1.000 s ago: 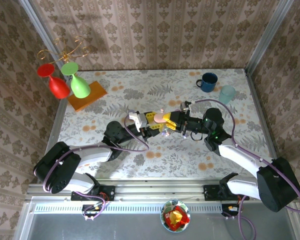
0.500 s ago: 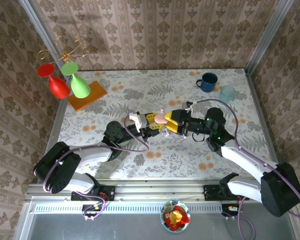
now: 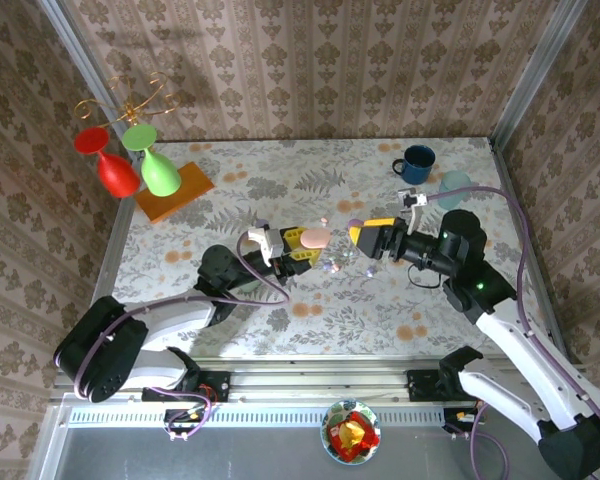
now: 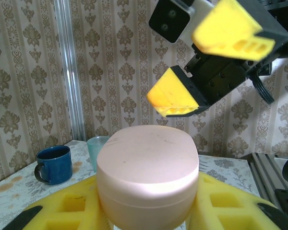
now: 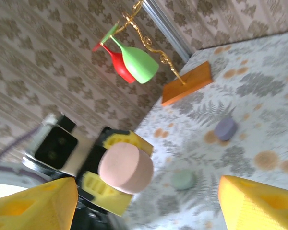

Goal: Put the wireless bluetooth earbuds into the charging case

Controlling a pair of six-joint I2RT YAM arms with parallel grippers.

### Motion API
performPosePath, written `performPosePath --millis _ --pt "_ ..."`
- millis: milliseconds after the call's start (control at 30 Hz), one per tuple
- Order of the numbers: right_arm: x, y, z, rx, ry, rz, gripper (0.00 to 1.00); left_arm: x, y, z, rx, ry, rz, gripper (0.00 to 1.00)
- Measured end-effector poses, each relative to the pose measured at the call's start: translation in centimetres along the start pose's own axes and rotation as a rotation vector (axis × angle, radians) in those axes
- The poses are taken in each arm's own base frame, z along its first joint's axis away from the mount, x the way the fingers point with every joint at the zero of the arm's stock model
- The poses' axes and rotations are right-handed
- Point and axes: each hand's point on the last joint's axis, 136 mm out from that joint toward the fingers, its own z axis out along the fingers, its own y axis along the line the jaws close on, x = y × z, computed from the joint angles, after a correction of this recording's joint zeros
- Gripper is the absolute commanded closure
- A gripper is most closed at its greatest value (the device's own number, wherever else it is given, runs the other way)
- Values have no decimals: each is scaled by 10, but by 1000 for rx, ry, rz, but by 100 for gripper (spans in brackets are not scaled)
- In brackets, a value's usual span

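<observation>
Your left gripper is clenched on the closed pink charging case. Your right gripper, released, faces it just apart. The earbuds seemingly lie on the worktop beneath, between them.

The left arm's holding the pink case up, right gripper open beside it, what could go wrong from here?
The pink case sits high in the left gripper, clamped only low down, so a push from the right gripper might tip it or pop it loose. Its lid looks shut, so prying it open could twist the case in the grip.
</observation>
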Motion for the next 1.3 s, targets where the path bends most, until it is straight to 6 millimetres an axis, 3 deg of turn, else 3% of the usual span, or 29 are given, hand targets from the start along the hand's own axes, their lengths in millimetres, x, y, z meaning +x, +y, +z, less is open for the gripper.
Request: performPosePath --millis 233,467,833,1100,1300 --pt "31 3 16 59 82 -266 19 5 0 -1 -2 26 -18 67" --pt "47 -3 36 101 128 -394 19 7 -3 -1 17 37 -25 67" --pt "28 -8 42 171 37 -419 20 18 -4 -2 26 80 -43 67" --pt "27 -21 47 234 34 -374 21 19 -12 -3 72 86 -43 67" --pt "17 -18 50 235 18 -358 21 19 -12 -3 73 85 -42 67"
